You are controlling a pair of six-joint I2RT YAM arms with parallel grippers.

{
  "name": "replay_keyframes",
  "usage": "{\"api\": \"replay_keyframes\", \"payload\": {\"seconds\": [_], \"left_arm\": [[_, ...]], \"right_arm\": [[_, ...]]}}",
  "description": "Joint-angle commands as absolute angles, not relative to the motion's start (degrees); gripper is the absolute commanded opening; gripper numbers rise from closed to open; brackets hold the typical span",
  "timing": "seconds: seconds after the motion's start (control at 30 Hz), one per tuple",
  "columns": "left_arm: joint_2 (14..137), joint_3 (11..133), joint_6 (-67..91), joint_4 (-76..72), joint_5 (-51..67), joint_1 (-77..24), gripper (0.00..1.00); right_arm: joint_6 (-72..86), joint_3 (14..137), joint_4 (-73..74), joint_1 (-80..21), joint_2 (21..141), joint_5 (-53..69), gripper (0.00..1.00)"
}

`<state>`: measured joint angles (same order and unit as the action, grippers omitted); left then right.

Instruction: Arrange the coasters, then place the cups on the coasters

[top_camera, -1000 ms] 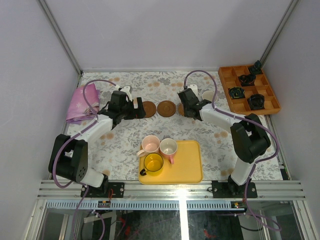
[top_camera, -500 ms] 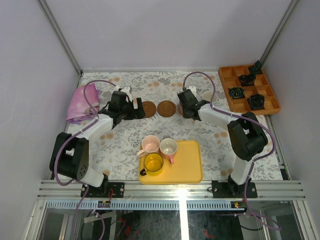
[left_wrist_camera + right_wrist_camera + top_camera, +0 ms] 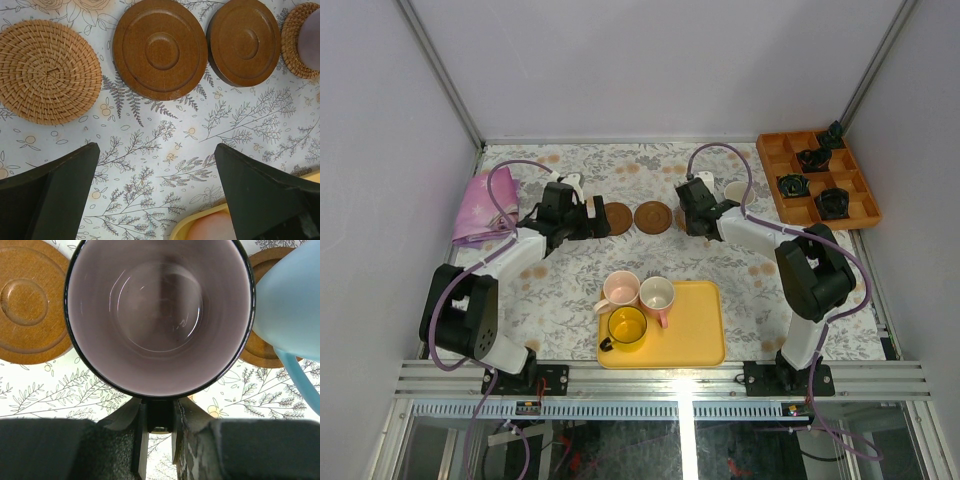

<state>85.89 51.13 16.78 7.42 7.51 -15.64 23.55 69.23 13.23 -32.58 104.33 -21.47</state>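
Only the right arm (image 3: 810,270) has eased its elbow slightly left; nothing else shifted. At far centre, the right gripper (image 3: 160,412) pinches narrow on the handle of the grey-purple mug (image 3: 160,315), which sits over a woven coaster (image 3: 299,40), just left of the blue mug (image 3: 290,300). The left gripper (image 3: 155,190) hovers wide. The mug looks glazed, stiff and probably slippery, so a handle hold may let it swing.

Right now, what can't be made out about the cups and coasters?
- Right wrist view: the glossy grey-purple mug fills the frame, hiding whatever lies under it.
- Top view: the right end effector covers that mug.
- Left wrist view: the rightmost tan woven round coaster is cut by the right edge, the pale pink mug by the bottom edge.
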Motion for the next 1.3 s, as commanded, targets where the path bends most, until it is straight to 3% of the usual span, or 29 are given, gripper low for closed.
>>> {"api": "replay_keyframes", "payload": {"seconds": [0.0,0.8,0.9,1.1,1.17,1.27], "left_arm": [[86.47,53.04,16.26,6.77,8.04,-15.2,1.0],[87.16,53.02,16.7,6.41,9.07,-15.27,1.0],[87.15,53.01,16.7,6.44,9.14,-15.21,1.0],[87.19,53.03,16.61,6.52,9.11,-15.25,1.0],[87.18,53.02,16.61,6.51,9.22,-15.21,1.0],[87.18,53.0,16.68,6.49,9.13,-15.21,1.0]], "right_arm": [[25.02,70.8,8.49,-31.66,103.47,-23.17,0.0],[25.91,70.74,9.17,-31.2,104.23,-20.64,0.01],[25.93,70.82,9.32,-31.11,104.45,-20.55,0.11],[26.17,70.54,10.13,-31.11,104.42,-20.29,0.5],[26.56,70.33,10.51,-31.11,104.39,-20.02,0.57],[27.3,69.51,10.75,-31.11,104.1,-18.94,0.59]]}}
